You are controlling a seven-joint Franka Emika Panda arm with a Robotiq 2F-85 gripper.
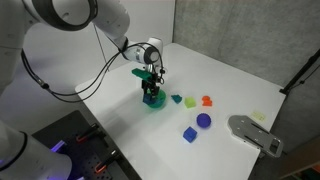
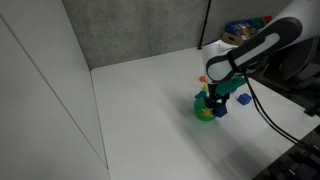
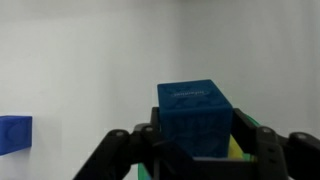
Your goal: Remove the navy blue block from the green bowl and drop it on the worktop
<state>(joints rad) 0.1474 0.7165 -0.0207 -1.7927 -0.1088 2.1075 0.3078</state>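
Nearest the wrist camera, the navy blue block point(image 3: 198, 118) is seen pinched between the two dark fingers point(image 3: 128, 150) of the gripper point(image 3: 200, 142), one finger pressed against each side of the cube. Its top face and near face are shown, both with a fine moulded pattern. Just behind the block's right edge a strip of the green bowl point(image 3: 246, 128) is visible, with a patch of something yellow point(image 3: 236, 151) below it. Whether the block is fully clear of the bowl cannot be told. At the far left edge of the wrist view a brighter blue cube point(image 3: 14, 134) lies on the white worktop point(image 3: 90, 70).

In an exterior view the gripper point(image 1: 152, 86) is held directly over the bowl point(image 1: 153, 102), pointing down at a tilt, near the middle of the worktop. To the right of the bowl three small pieces are laid out in a row: a green one point(image 1: 177, 99), a yellow-green one point(image 1: 190, 102) and an orange one point(image 1: 207, 100). Nearer to the camera a violet-blue ball point(image 1: 203, 120) is seen, and just beside it the brighter blue cube. A grey device point(image 1: 255, 133) rests at the right edge of the worktop, well apart from the bowl.
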